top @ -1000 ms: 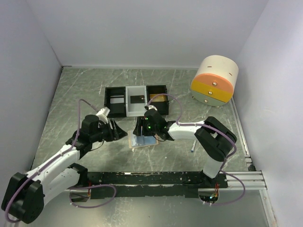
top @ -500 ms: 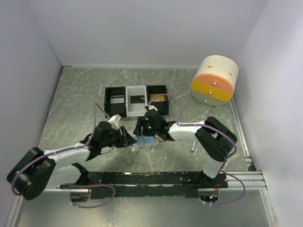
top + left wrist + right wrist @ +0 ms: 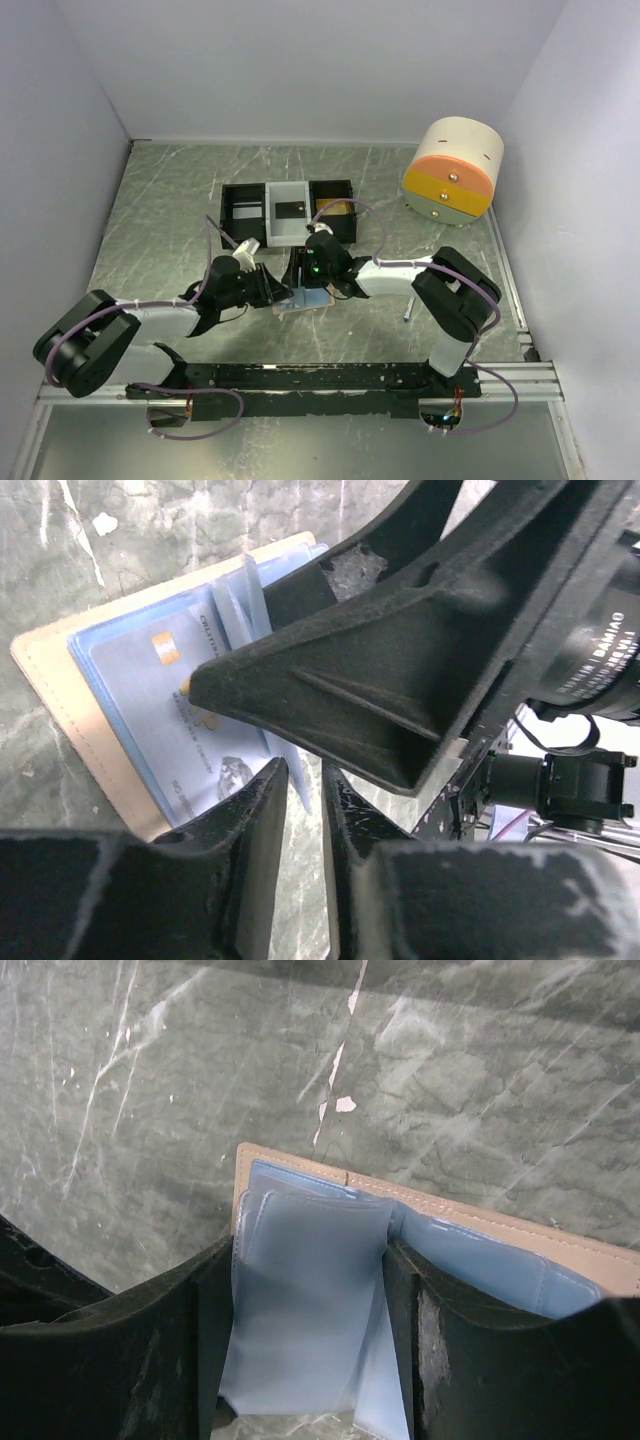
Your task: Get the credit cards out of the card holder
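Note:
The tan card holder (image 3: 310, 300) lies open on the marble table, pale blue sleeves up. In the left wrist view its tan rim (image 3: 60, 695) frames a blue card (image 3: 160, 695) with an orange chip, tucked in a sleeve. My left gripper (image 3: 274, 288) is at the holder's left edge; its fingers (image 3: 305, 772) stand a narrow gap apart with the corner of a sleeve at their tips. My right gripper (image 3: 305, 272) is open over the holder (image 3: 500, 1226), and its fingers (image 3: 310, 1360) straddle a raised stack of clear blue sleeves (image 3: 305, 1300). One right fingertip (image 3: 380, 680) crosses the left wrist view.
A three-compartment black-and-white tray (image 3: 288, 212) stands just behind the holder. A round cream, orange and yellow container (image 3: 453, 170) sits at the back right. A small thin rod (image 3: 410, 308) lies in front of the right forearm. White walls enclose the table.
My left arm has swung right and forward, bringing its gripper from clear of the holder up to its left edge. The right gripper and holder have stayed put.

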Action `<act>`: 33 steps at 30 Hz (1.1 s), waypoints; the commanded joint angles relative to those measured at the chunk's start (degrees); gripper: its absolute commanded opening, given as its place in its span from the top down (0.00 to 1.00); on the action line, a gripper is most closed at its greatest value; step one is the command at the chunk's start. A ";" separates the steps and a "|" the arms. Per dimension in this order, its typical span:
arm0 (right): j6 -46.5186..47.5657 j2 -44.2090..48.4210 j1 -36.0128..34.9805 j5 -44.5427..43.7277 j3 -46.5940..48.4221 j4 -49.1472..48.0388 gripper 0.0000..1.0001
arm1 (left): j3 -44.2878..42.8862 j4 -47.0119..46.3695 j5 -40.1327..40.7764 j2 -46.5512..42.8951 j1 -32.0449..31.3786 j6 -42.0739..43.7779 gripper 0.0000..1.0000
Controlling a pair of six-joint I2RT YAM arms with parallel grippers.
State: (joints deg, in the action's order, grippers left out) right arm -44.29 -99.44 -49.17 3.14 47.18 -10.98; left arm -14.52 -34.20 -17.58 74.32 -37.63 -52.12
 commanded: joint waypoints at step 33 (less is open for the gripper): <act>-1.06 19.11 7.58 -9.07 -6.87 14.00 0.23 | -12.29 -4.33 -4.63 14.66 -7.10 3.53 0.43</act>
State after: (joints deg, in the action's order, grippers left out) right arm -44.62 -82.52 -42.39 -4.71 41.28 2.26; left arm -24.64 -37.06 -20.18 86.83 -43.75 -49.93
